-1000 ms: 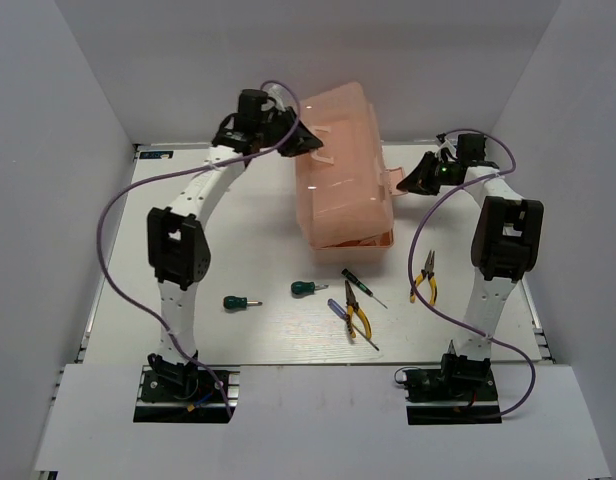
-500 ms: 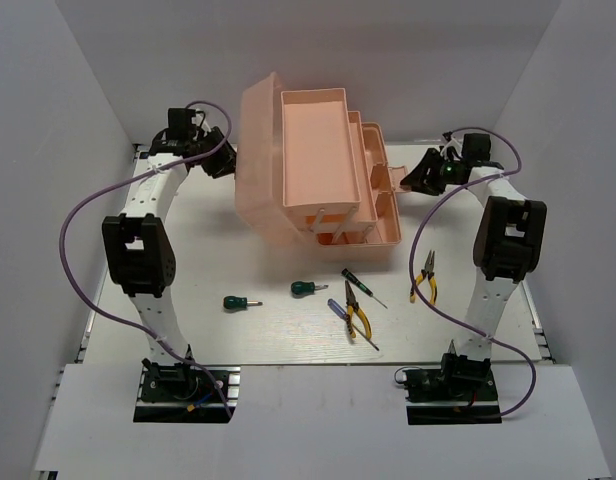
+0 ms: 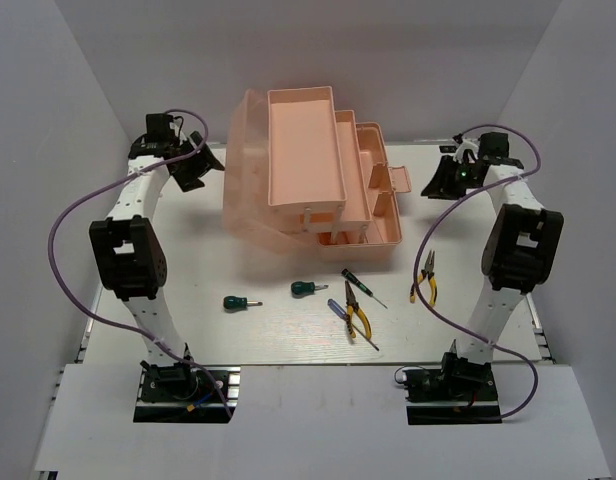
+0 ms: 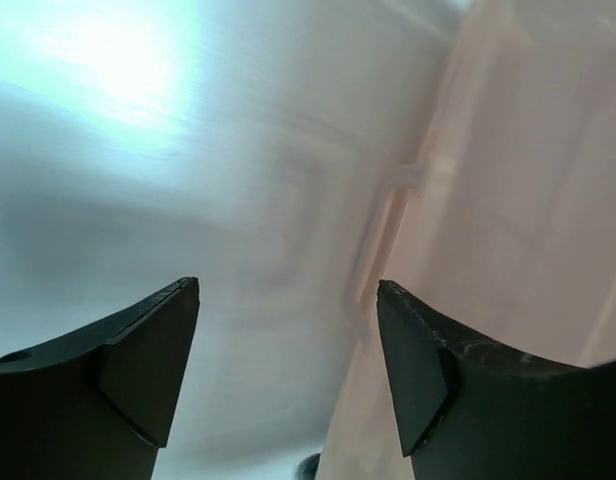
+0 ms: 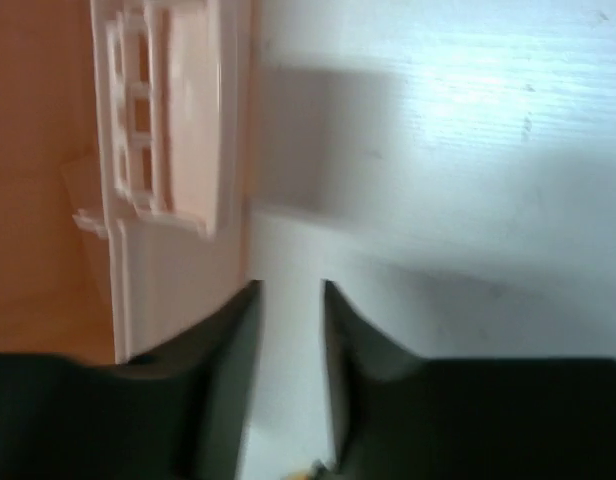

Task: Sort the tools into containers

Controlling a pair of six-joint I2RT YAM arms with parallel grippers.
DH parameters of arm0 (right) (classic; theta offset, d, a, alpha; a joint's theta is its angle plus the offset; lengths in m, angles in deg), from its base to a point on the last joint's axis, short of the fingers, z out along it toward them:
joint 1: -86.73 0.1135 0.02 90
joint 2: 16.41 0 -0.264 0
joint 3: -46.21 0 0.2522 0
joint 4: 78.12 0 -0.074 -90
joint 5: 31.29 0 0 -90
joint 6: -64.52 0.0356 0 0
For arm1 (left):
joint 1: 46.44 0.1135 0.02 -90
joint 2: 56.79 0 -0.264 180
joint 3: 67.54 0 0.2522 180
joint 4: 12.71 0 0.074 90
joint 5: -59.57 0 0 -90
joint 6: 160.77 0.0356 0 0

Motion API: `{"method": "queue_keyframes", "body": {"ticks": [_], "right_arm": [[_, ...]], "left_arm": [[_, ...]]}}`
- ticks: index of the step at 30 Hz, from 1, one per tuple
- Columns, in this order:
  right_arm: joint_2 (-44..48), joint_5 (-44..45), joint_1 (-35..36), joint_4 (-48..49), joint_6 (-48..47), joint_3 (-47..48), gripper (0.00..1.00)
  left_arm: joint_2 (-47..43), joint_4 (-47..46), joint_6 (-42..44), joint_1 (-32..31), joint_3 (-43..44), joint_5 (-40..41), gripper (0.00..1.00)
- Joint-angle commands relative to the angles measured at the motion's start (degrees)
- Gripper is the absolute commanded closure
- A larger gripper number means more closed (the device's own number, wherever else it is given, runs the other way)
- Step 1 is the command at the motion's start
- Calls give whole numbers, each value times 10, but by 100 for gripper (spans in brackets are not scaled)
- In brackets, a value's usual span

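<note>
Here the toolbox (image 3: pixel 373 236) stands unfolded at the back of the surface (image 3: pixel 188 270), with its translucent lid (image 3: pixel 243 195) swung out to the left and its tiers stepped down to the right.

**End effectors.** The left end effector (image 4: pixel 286 285) is released. Its jaws are spread wide with nothing between them, just beside the lid. The right end effector (image 5: pixel 290 288) hangs near the box's right-hand latch flap (image 3: pixel 393 180). Its jaws are drawn to a narrow gap and grasp nothing.

**Hazards (judged).**
- The outswung lid puts weight on the left side, so a push on it, or a heavy tool dropped into the top tray (image 3: pixel 303 150), could rock or shift the box.
- The central pliers (image 3: pixel 356 312) lie touching the blue-handled screwdriver (image 3: pixel 336 308), so a grasp on one may drag or trap the other.
- The thin dark screwdriver (image 3: pixel 360 286) lies close behind them and offers little to grip, so it may slip or roll.
- Either arm's purple cable could catch on a raised tray edge.

**Containers.** The top tray and the middle tray (image 3: pixel 354 165) show only bare pink floor. The base compartment (image 3: pixel 385 212) is largely covered by the tiers, and what little shows looks empty.

**Tools.** All six tools lie on the surface in front of the box. The two green-handled screwdrivers (image 3: pixel 241 302) (image 3: pixel 303 289) are to the left, and the second pliers (image 3: pixel 426 280) are apart on the right. No sorting has yet been done.
</note>
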Motion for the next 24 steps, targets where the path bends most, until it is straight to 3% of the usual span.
{"method": "queue_keyframes", "body": {"ticks": [1, 2, 5, 7, 8, 10, 12, 16, 17, 19, 24], "right_arm": [[89, 92, 3, -133, -141, -23, 70], [101, 107, 4, -146, -195, -33, 83], [155, 143, 6, -181, -250, -124, 85], [183, 159, 11, -214, -281, -160, 79], [191, 163, 12, -226, -287, -182, 75], [217, 179, 17, -271, -296, -219, 62], [246, 194, 24, -284, -295, -243, 47], [291, 225, 38, -259, -295, -350, 38], [295, 229, 45, -253, -292, -359, 38], [293, 240, 53, -226, -270, -383, 37], [254, 290, 73, -147, -209, -426, 38]], "left_arm": [[-74, 57, 7, 12, 9, 93, 18], [-92, 89, 7, 17, 9, 124, 19], [-140, 94, 7, 17, -23, 205, 35], [-192, 80, 7, 17, -65, 222, 68], [-209, 67, 7, 11, -79, 222, 79], [-258, 50, 20, 3, -112, 215, 92], [-284, 20, 51, -3, -133, 142, 90], [-331, -19, 108, -30, -164, -64, 35], [-340, -19, 119, -40, -175, -82, 30], [-373, -10, 146, -75, -191, -108, 26], [-452, 5, 165, -142, -271, -114, 27]]}}
